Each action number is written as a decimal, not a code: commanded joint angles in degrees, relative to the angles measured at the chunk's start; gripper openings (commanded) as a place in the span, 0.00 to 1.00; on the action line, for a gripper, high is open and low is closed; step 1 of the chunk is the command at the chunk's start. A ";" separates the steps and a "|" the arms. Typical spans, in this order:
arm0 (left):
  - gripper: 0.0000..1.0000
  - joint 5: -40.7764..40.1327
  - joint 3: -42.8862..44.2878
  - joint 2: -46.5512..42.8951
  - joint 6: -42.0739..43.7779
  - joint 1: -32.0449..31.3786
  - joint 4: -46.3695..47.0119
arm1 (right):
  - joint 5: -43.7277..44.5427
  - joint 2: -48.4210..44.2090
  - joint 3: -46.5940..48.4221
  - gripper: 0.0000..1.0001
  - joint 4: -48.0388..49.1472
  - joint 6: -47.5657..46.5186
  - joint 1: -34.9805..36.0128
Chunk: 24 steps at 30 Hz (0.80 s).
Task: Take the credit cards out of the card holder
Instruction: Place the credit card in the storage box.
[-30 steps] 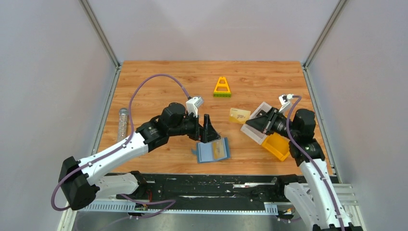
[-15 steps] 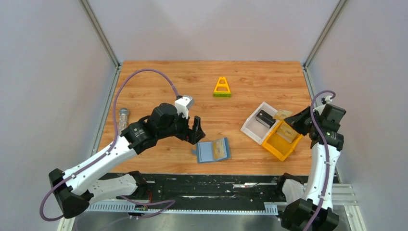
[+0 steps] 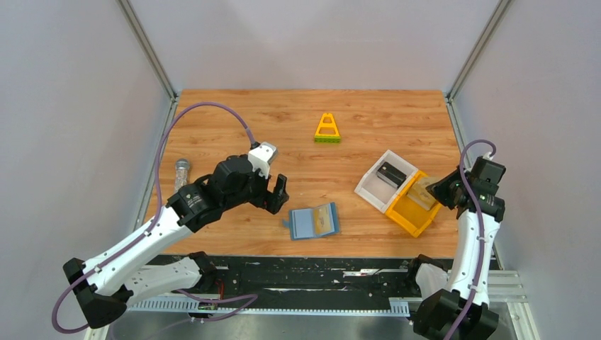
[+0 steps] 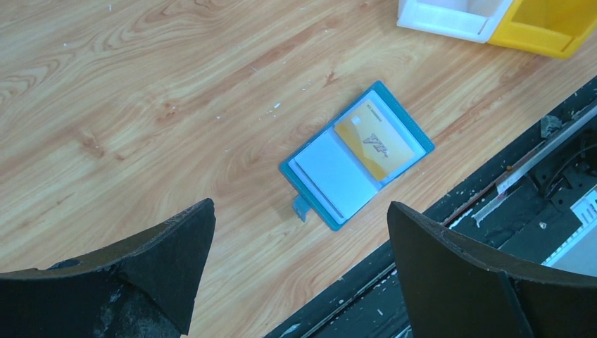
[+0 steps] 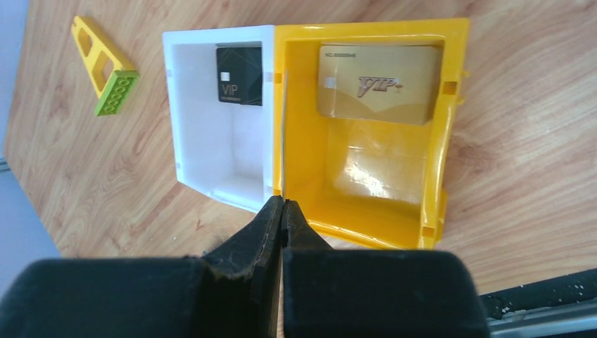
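Observation:
The slate-blue card holder lies open and flat near the table's front edge. A gold card sits in its right panel. The left wrist view shows the holder, that gold card, a white card or panel and its tab. My left gripper is open and empty, just left of the holder. My right gripper is shut on a gold card, over the yellow bin. A black card lies in the white bin. A gold card lies in the yellow bin.
The white bin and yellow bin stand joined at the right. A yellow-green toy block stands at the back middle. A clear tube lies at the left edge.
My right arm drew back to the right from over the white bin. The gold card seen left of the white bin is still in my right gripper, now over the yellow bin. My left arm pulled back left from the holder.

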 commanded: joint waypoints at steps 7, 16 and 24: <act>1.00 2.38 -0.54 -2.62 3.78 0.07 0.34 | 3.61 3.52 -0.65 0.00 2.42 0.26 -0.21; 1.00 3.20 -1.13 -3.61 3.89 0.06 0.52 | -1.16 7.86 -2.15 0.00 7.43 -1.18 -0.47; 1.00 4.20 -1.28 -2.73 3.39 0.06 1.43 | -0.97 12.99 -2.15 0.01 10.82 -1.91 -1.16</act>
